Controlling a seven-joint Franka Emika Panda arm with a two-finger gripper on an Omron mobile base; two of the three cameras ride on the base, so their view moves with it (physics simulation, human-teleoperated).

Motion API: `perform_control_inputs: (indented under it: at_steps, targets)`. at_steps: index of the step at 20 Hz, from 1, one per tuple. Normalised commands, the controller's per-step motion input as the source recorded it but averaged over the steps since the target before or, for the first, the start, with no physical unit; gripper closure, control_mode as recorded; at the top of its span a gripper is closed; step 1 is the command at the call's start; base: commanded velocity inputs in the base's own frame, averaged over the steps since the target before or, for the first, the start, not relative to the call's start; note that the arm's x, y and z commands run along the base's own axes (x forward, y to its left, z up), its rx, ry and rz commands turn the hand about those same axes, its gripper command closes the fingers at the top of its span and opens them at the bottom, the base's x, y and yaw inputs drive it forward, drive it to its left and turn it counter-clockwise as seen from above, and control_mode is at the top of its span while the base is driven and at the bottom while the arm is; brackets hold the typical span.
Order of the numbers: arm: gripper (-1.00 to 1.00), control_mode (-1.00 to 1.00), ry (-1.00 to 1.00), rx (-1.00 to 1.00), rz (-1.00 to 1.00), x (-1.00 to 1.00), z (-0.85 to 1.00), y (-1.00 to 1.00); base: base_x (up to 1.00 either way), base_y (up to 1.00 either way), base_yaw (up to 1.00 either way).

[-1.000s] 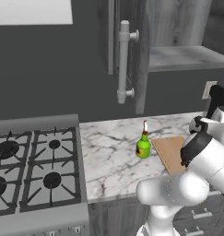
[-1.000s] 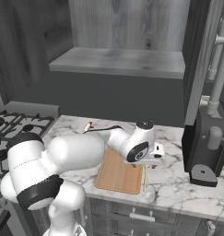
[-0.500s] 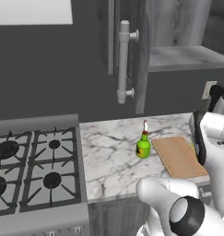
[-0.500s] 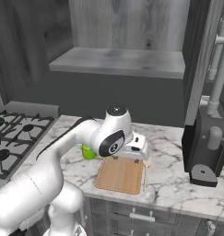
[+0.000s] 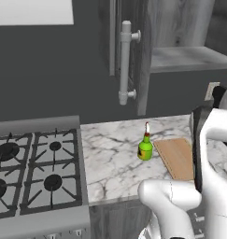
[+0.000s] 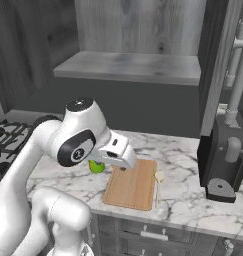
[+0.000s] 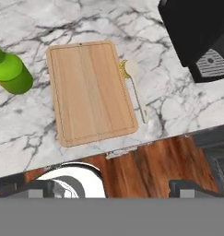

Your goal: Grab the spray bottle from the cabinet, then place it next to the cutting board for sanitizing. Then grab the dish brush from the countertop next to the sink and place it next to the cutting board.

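One arm raised over cutting board (image 7: 90, 92) — end effector (image 7: 106, 186) open, pointing down.

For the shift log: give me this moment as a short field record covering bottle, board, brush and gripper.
spray bottle: upright on the countertop, beside one long edge of the cutting board
cutting board: flat on the marble, nothing on it
dish brush: lying along the board's other long edge, yellow head at the far end
gripper: open, holding nothing, above the counter's front edge
cabinet: door open, shelf bare
coffee machine: dark, standing past the brush
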Motion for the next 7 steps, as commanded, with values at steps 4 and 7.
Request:
perform_control_inputs:
  at_steps: [4,7]
  targets:
    - [-1.00,-1.00,-0.07,0.04,-0.02,-0.74,1.00,0.24,0.00,0.00,0.00]
    - [-1.00,-1.00,-0.13,0.09,0.00,-0.82,1.00,0.17,0.00,0.00,0.00]
